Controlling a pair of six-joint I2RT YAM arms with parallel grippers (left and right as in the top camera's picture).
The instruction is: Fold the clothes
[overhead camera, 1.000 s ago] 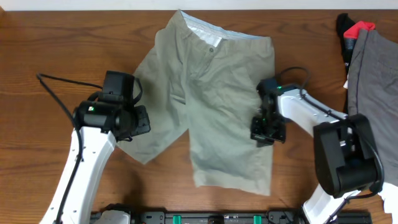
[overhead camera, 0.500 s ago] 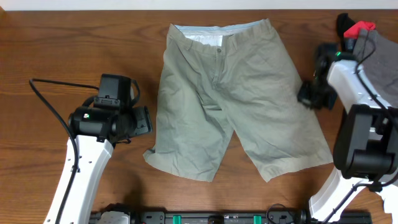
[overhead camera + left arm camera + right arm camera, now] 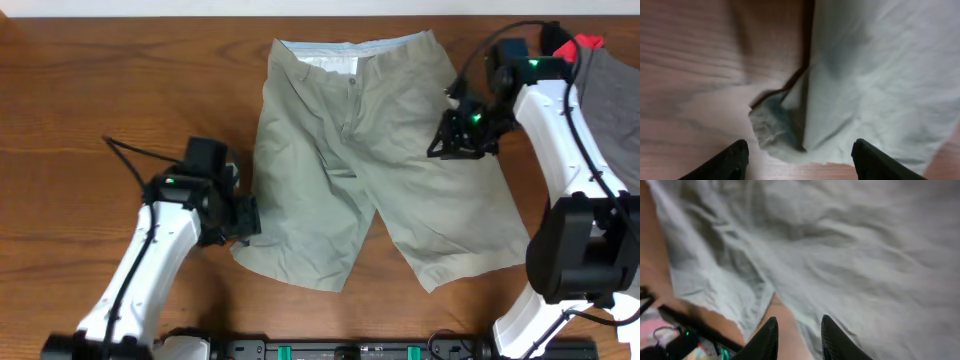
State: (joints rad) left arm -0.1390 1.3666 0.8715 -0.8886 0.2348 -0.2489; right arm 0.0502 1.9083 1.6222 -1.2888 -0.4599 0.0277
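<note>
Shorts lie flat on the table, waistband at the far edge, legs pointing toward the base, long axis far-to-near. Left gripper parted and empty at the left leg's outer hem corner, cloth just to its right. Right gripper parted, empty, over the right hip edge. Left looks closer to a grab.

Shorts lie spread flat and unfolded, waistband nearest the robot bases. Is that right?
Not quite. The overhead view shows the shorts spread flat and unfolded, but the waistband is at the far side. The leg hems are nearest the bases.
</note>
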